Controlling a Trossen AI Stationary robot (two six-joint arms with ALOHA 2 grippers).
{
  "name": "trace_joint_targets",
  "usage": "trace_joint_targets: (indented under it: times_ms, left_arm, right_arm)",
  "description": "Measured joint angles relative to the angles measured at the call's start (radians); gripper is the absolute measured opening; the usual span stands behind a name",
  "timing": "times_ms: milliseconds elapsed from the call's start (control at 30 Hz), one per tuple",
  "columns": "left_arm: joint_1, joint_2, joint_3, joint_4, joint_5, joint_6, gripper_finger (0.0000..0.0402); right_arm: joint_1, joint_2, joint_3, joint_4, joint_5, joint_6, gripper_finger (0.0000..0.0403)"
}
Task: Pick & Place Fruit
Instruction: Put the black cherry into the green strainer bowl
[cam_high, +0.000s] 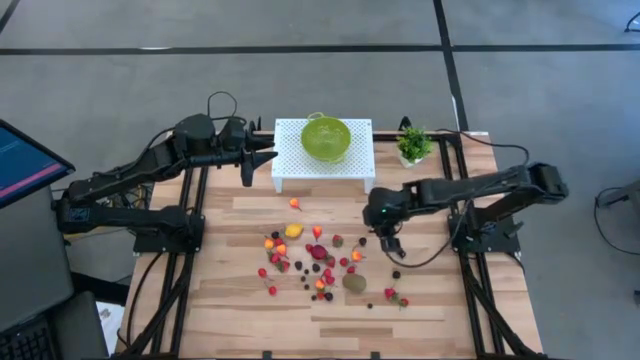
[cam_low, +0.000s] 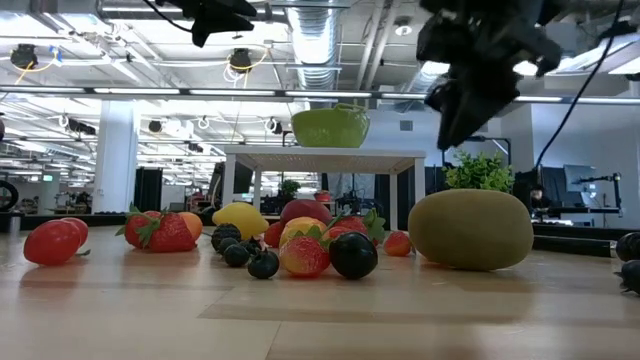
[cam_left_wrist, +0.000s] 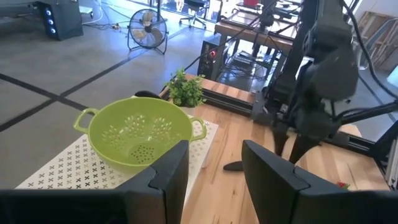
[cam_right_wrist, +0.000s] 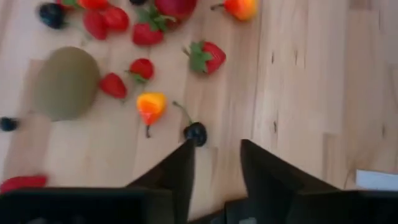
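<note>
The right tool (cam_high: 389, 246), fingers apart, hangs above the worktop (cam_high: 240, 315) just right of the scattered fruit (cam_high: 318, 262). The left tool (cam_high: 262, 157), fingers apart, waits left of the colander (cam_high: 326, 138), whose base is cut off by fingers in the wrist view.

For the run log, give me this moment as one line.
right gripper: open, above dark cherry | left gripper: open, waiting near colander | fruit: scattered on table

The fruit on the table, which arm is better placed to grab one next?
The right. The right gripper hovers open just above the scattered fruit, a dark cherry beside its jaws. The left gripper waits by the white stand, away from the fruit.
</note>
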Motion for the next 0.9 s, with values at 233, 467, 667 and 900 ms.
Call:
trace_joint_targets:
  times_ms: [233,467,667,900]
  left_arm:
    - [0.0,0.0,0.0,0.01,0.0,0.0,0.0142]
    - [0.0,0.0,0.0,0.013,0.0,0.0,0.0142]
    - [0.0,0.0,0.0,0.014,0.0,0.0,0.0142]
    - [0.0,0.0,0.0,0.03,0.0,0.0,0.0142]
  right_arm:
    - [0.001,0.114,0.0,0.025,-0.004,0.001,0.0225]
    - [0.013,0.217,0.0,0.054,-0.023,-0.021,0.0244]
    - [0.014,0.277,0.0,0.086,-0.03,-0.029,0.0234]
    - [0.022,0.319,0.001,0.153,-0.034,-0.068,0.0233]
